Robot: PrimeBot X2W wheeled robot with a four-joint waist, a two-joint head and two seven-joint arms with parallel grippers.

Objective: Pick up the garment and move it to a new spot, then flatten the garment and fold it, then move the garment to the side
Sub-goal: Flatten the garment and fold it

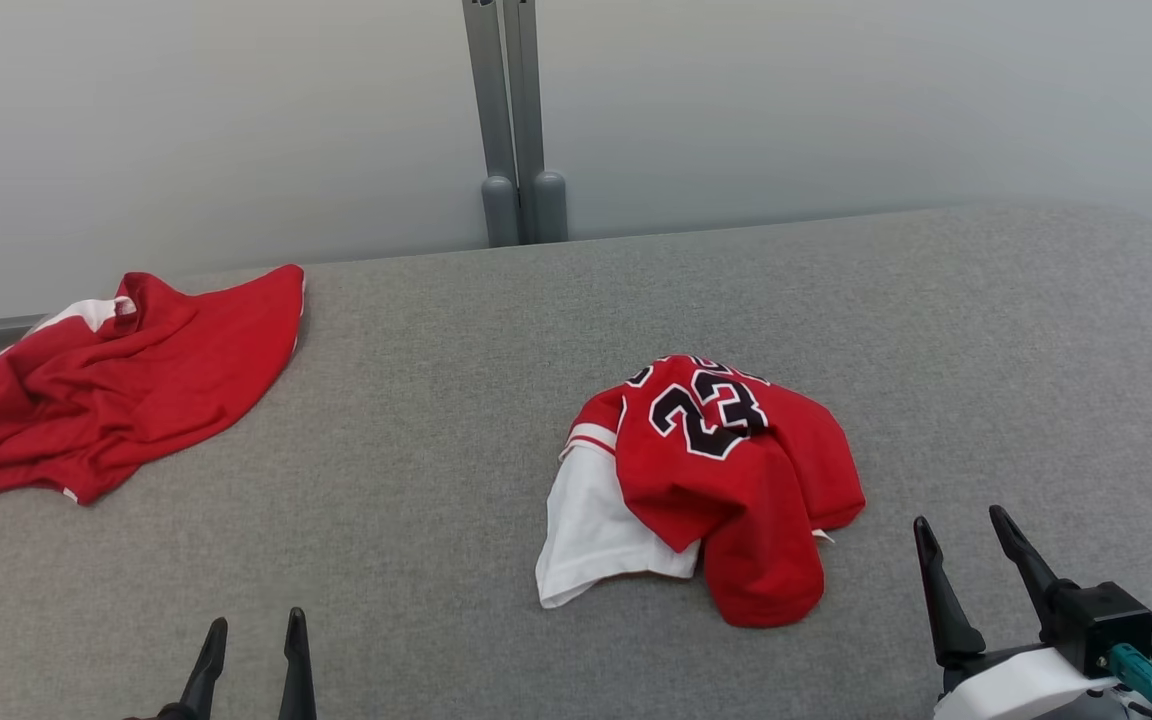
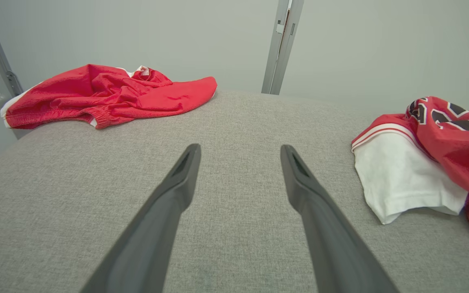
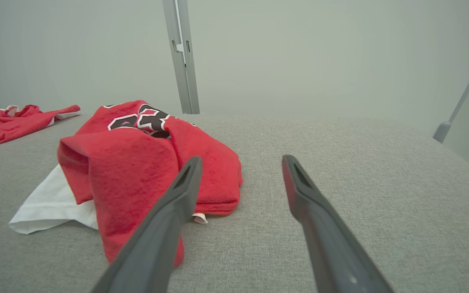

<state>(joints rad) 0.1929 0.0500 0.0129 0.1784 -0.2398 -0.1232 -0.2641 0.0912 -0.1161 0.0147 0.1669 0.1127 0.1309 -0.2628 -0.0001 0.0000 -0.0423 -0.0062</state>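
A crumpled red and white jersey (image 1: 711, 480) with a black number 23 lies in a heap near the middle of the grey table (image 1: 436, 400); the same jersey (image 2: 430, 158) sits at the right of the left wrist view, and the jersey (image 3: 136, 167) fills the left of the right wrist view. My right gripper (image 1: 966, 535) stands open just to the jersey's right, near the front edge, holding nothing. My left gripper (image 1: 254, 632) is open at the lower left, well apart from the jersey. In their own views the left gripper (image 2: 238, 150) and right gripper (image 3: 240, 160) hold nothing.
A second red garment (image 1: 116, 375) with white trim lies spread at the table's far left, reaching over the edge. A grey upright post (image 1: 514, 120) stands behind the table against a pale wall. Bare grey cloth stretches across the table's right half.
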